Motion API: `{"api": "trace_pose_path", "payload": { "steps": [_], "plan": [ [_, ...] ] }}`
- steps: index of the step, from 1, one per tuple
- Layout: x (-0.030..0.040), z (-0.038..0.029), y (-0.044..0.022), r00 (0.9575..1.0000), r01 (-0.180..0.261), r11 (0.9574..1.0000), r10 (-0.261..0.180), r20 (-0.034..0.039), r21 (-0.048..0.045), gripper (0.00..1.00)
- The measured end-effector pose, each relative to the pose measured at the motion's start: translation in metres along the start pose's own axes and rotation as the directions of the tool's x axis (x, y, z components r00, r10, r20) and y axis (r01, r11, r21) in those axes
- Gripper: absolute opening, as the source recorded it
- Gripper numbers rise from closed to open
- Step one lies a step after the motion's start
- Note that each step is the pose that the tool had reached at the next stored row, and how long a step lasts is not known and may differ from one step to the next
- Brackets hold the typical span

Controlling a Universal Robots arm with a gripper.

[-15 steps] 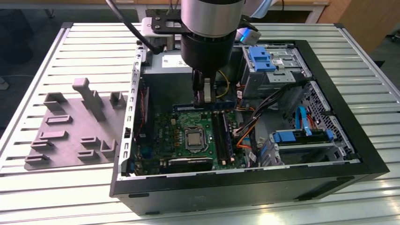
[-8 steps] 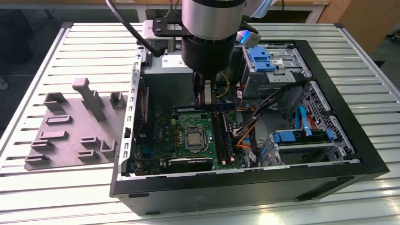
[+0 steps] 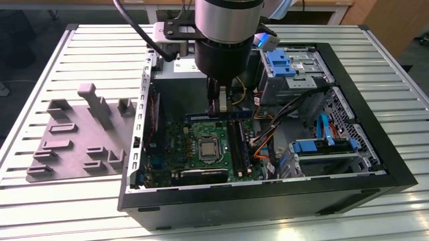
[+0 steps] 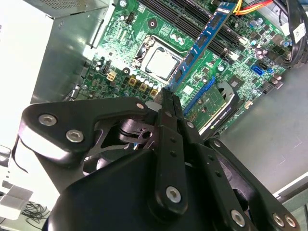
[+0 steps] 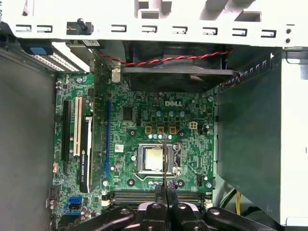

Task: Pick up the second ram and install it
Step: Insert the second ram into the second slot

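Second wrist view | gripper (image 4: 168,97) pinching ram (image 4: 201,44) over motherboard (image 4: 120,55), crosswise to slots (image 4: 180,19) | seating wants it parallel, level

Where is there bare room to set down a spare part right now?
Bare slatted table borders the grey fixture plate on its far and near sides, on the exterior view's left. Inside the case it is crowded: orange cables, drive cages, and the gripper shut on the second ram.

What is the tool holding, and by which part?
The tool pinches the second ram by its upper edge, roughly mid-length in the exterior view.
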State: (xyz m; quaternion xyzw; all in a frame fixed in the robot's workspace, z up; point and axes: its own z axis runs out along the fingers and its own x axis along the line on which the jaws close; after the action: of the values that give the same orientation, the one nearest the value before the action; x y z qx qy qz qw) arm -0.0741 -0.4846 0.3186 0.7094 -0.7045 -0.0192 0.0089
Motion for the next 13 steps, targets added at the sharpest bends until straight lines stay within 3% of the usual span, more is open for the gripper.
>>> {"api": "trace_pose_path", "payload": {
  "steps": [7, 13],
  "plan": [
    [0.0000, 0.0002, 0.0000, 1.0000, -0.003, 1.0000, 0.003, 0.0001, 0.0000, 0.12],
    [0.0000, 0.0003, 0.0000, 0.9983, -0.058, 0.9983, 0.058, 0.0024, 0.0008, 0.12]
  ]
}}
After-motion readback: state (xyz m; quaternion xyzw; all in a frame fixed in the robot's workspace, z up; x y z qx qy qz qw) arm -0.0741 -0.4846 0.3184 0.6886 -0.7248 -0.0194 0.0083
